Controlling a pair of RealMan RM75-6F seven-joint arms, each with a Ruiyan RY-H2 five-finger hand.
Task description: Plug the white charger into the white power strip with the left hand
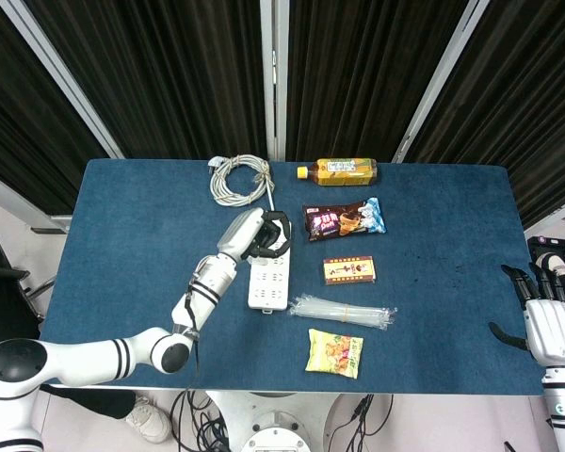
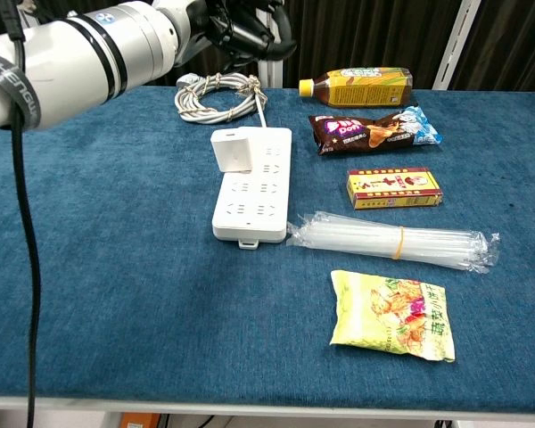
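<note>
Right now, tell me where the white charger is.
The white charger stands upright on the far left end of the white power strip in the chest view, just before the coiled cable; the left robot hand is raised above it.

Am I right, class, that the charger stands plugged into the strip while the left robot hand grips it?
Not quite. The charger does stand plugged into the strip, but the left robot hand holds nothing: the chest view shows it raised well above the table, apart from the charger.
</note>
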